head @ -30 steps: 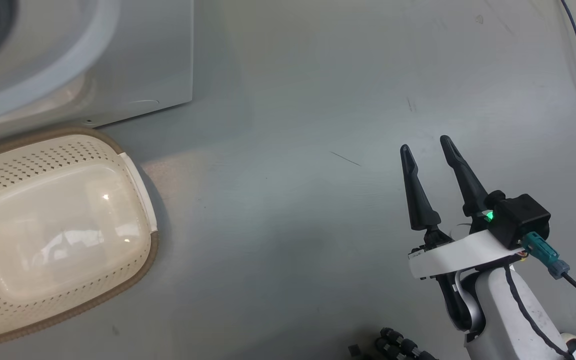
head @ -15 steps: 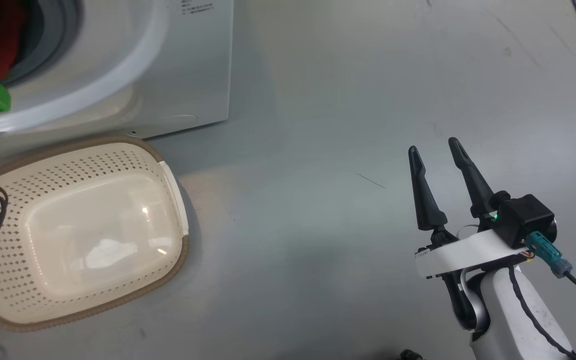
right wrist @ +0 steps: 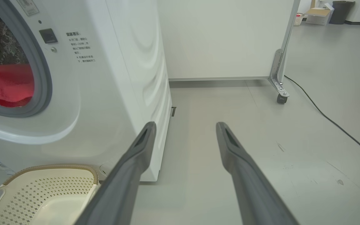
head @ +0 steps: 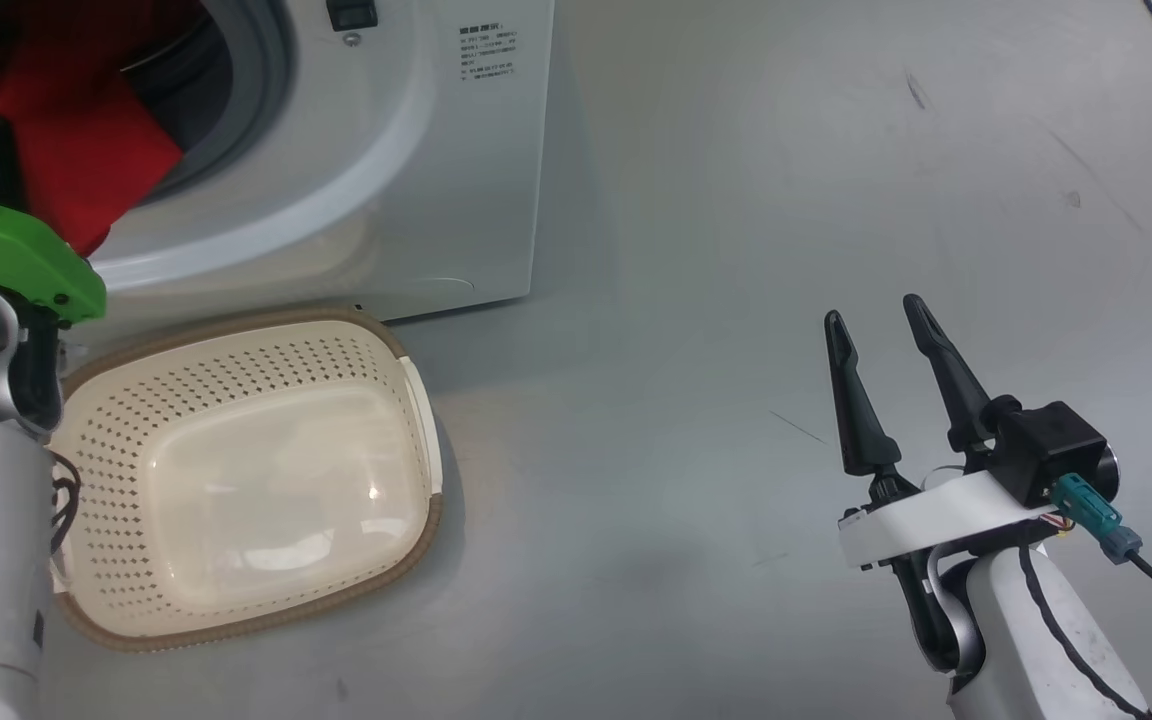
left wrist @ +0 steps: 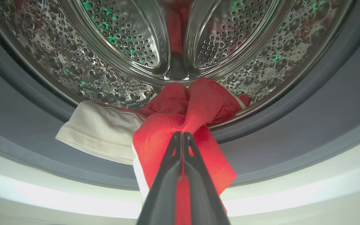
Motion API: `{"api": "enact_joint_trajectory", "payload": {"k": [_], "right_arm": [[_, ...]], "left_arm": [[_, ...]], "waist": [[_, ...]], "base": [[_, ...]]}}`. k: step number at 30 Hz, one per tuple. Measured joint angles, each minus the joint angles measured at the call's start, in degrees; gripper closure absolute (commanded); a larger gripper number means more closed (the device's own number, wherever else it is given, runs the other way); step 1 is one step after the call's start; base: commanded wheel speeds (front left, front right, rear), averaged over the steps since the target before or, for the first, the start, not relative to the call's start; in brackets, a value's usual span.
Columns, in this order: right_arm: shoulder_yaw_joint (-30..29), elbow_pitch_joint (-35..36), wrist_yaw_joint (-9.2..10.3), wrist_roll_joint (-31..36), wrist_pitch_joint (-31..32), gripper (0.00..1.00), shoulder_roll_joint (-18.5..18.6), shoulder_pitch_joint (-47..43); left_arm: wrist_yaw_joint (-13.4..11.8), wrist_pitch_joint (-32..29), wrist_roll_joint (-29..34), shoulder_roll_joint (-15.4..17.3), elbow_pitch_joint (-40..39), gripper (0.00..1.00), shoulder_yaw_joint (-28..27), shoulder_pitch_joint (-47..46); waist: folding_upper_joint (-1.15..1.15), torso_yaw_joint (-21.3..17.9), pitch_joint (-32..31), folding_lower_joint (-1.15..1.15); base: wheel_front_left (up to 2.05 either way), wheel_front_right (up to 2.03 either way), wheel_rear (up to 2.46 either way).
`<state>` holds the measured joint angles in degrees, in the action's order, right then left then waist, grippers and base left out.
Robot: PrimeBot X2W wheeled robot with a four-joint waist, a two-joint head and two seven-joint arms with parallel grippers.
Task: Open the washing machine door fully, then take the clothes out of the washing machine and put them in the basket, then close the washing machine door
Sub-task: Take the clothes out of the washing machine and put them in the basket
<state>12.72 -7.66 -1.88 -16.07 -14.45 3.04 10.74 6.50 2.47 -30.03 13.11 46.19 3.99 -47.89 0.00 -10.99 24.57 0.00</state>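
1. The mouth of the washing machine (head: 416,200) stands uncovered and I can look straight into the steel drum (left wrist: 120,31). I judge the opening step done, though I cannot tell how far the door is swung.
2. My left gripper (left wrist: 181,135) is at the mouth of the drum, fingers pinched tight together on a fold of the red garment (left wrist: 198,100). That garment drapes out over the grey gasket (left wrist: 11,109), with its far end back inside the drum.
3. The white garment (left wrist: 98,131) lies touching the red one and also hangs over the lip. I can't tell whether it is caught in the pinch.
4. The basket (head: 236,630) sits on the floor (head: 736,200) close against the machine's front, below the opening. Nothing is in it, so no clothing has been delivered.
5. My right gripper (head: 872,312) hovers over bare floor, well away from the machine, fingers spread wide and holding nothing.
6. As I read it, I am early in the unloading stage. What's left is to draw the red garment clear, drop it in the basket, fetch the white one, and then shut the door.
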Motion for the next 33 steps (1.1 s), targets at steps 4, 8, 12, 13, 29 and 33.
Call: {"api": "enact_joint_trajectory", "payload": {"k": [4, 8, 12, 13, 29, 33], "right_arm": [[-0.7, -0.4, 0.00, 0.0, 0.0, 0.00, 0.2, -1.1], [-0.9, -0.6, -0.07, 0.0, 0.0, 0.00, 0.3, -1.7], [-1.0, -1.0, -0.08, 0.0, 0.0, 0.00, 0.3, -2.2], [-1.1, -1.1, -0.14, 0.0, 0.0, 0.00, 0.3, -2.2], [-1.3, -2.1, -0.68, 0.0, 0.0, 0.00, 0.3, -5.0], [-1.3, -2.1, -1.04, 0.0, 0.0, 0.00, 0.3, -5.7]], "left_arm": [[0.4, 3.0, 0.4, -0.6, -1.0, 1.00, 1.1, 2.0], [0.4, 5.7, 1.1, -1.3, -2.1, 1.00, 2.4, 4.1], [0.4, 8.6, 1.8, -1.4, -3.7, 1.00, 3.5, 5.8], [0.4, 9.3, 2.1, -1.4, -4.2, 1.00, 3.6, 6.3], [0.4, 12.2, 4.1, -1.3, -18.6, 1.00, 3.5, 12.4], [0.4, 12.2, 5.5, -1.4, -30.6, 1.00, -0.1, 12.6]], "waist": [[0.00, 1.1, -1.9, 0.00], [0.00, 2.2, -3.7, 0.00], [0.00, 3.4, -5.4, 0.00], [0.00, 3.7, -5.9, 0.00], [0.00, 6.9, -12.2, 0.00], [0.00, 7.3, -13.1, 0.00]], "base": [[0.00, 0.00, 0.00], [0.00, 0.00, 0.00], [0.00, 0.00, 0.00], [0.00, 0.00, 0.00], [0.00, 0.00, 0.00], [0.00, 0.00, 0.00]]}}
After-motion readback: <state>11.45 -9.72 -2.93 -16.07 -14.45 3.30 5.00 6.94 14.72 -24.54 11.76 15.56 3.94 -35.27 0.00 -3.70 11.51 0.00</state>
